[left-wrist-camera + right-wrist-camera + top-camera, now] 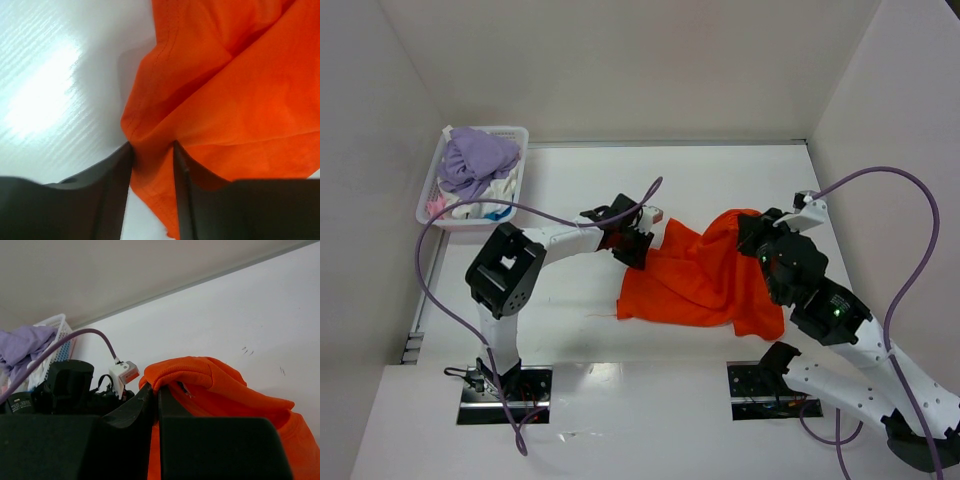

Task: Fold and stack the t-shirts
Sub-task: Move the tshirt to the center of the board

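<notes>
A vivid orange t-shirt (705, 275) lies crumpled on the white table between the two arms. My left gripper (638, 243) is at its left edge. In the left wrist view a gathered fold of the shirt (225, 90) fills the gap of the left gripper (152, 147) and touches both dark fingers. My right gripper (760, 235) is at the shirt's upper right corner. In the right wrist view the right gripper (159, 390) is shut on a hemmed edge of the shirt (215, 377), and the cloth drapes over the fingertips.
A white lattice basket (428, 200) stands at the back left, holding a purple garment (475, 160) and other cloth. Grey walls enclose the table on three sides. Purple cables loop over both arms. The right wrist view shows the basket (60, 325) behind the left wrist.
</notes>
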Controlling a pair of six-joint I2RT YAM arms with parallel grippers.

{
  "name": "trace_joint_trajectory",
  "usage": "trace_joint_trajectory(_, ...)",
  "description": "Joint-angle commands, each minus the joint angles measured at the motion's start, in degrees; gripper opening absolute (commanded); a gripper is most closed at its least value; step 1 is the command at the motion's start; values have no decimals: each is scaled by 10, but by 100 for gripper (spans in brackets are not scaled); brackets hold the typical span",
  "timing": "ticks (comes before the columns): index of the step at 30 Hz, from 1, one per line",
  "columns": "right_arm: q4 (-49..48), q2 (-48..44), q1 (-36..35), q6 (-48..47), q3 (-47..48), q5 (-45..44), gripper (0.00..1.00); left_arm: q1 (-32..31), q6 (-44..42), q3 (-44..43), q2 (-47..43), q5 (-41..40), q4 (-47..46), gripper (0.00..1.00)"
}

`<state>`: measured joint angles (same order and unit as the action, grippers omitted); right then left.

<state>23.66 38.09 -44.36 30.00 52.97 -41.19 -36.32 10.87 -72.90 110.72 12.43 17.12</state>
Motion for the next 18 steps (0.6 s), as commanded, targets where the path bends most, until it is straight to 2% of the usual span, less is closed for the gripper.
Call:
trace_joint_trajectory(1, -17, -8, 3, 3, 6, -15, 9, -2, 1, -22, 4, 14, -11, 37)
trace_joint_trajectory(3, -17, -8, 3, 3, 6, -15, 9, -2, 6, -22, 4, 14, -11, 25)
trace_joint_trajectory(4, -17, -8, 3, 3, 6, -15, 9, -2, 6, -22, -2, 2, -11, 9)
trace_joint_trajectory(6, -17, -8, 3, 3, 6, -21, 9, -2, 22, -28, -16, -14, -6, 2)
trace_joint_trajectory(12, 2, -8, 3, 3, 43, -66, 7, 16, 34, -41, -169, -104, 17, 0)
trace_joint_trajectory(16, -4, -8, 3, -23, 78, -87, 6, 77, 39, -86, -310, -141, 44, 0)
trace_joint_trajectory(18, -17, 6, 3, -44, 105, -93, 4, 92, 34, -120, -350, -182, 64, 0)
